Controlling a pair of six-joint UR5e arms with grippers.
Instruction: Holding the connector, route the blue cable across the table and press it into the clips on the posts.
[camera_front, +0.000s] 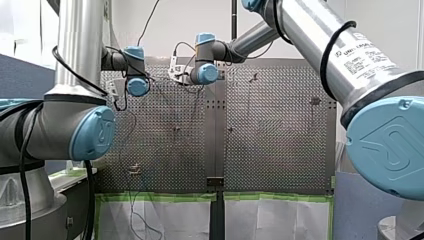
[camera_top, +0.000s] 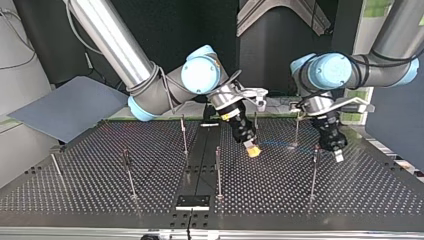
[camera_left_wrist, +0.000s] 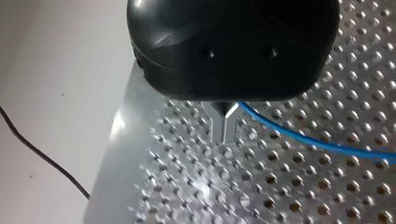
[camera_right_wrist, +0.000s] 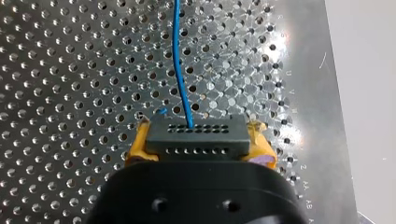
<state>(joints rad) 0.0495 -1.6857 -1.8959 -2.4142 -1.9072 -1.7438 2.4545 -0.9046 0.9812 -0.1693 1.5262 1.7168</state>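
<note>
right claw (camera_right_wrist: 200, 148) (yellow pads), boxy connector (camera_right_wrist: 196, 133), cable (camera_right_wrist: 179, 70)

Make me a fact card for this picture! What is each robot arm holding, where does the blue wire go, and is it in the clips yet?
Right arm: my right end effector, yellow pads shut on the black connector
Left arm: my left end effector, metal fingers close together
Wire: the blue cable leaves the connector and runs over the table to my left end effector
Posts: thin posts stand upright across the table
In clips yet: too faint to tell
</note>
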